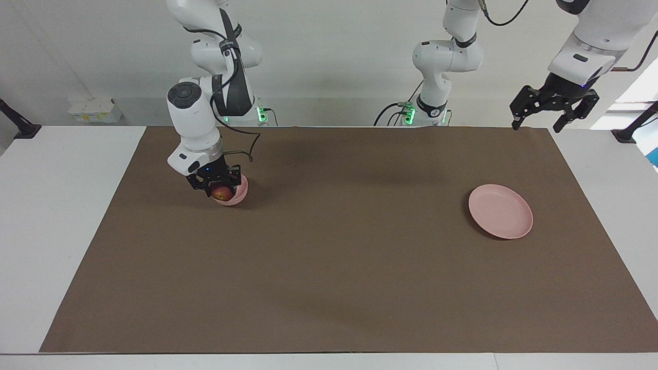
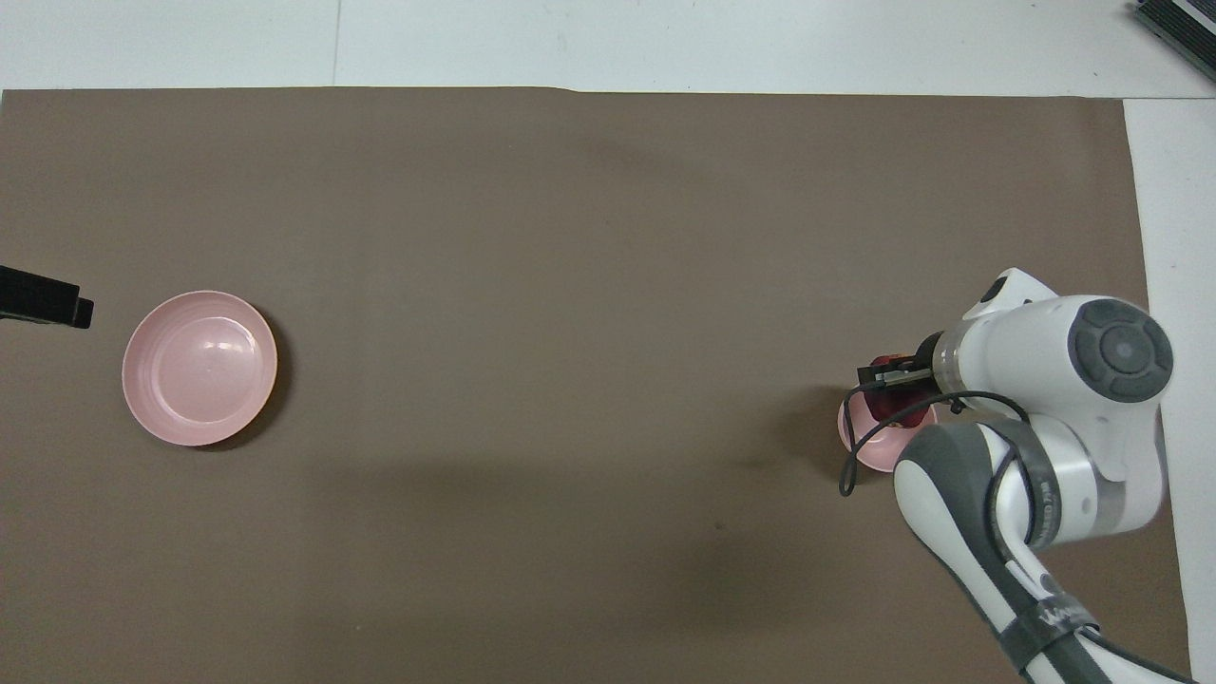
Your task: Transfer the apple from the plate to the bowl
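Note:
The dark red apple [image 1: 222,193] is held between the fingers of my right gripper [image 1: 219,188], which is shut on it. The apple hangs low at the small pink bowl [image 1: 239,196], over the bowl's rim at the side toward the right arm's end. Whether it rests on the bowl I cannot tell. In the overhead view the right gripper [image 2: 888,382] and its arm cover a small part of the bowl [image 2: 866,448], and much of the apple [image 2: 891,408] shows. The wide pink plate [image 1: 500,211] [image 2: 199,368] lies bare toward the left arm's end. My left gripper [image 1: 537,126] waits open, raised above the middle of the mat's left end.
A brown mat [image 1: 334,246] covers the table, with white table [image 1: 51,205] showing at both ends. The right arm's cable [image 2: 855,465] loops over the bowl. One finger of the left gripper [image 2: 43,309] juts in beside the plate in the overhead view.

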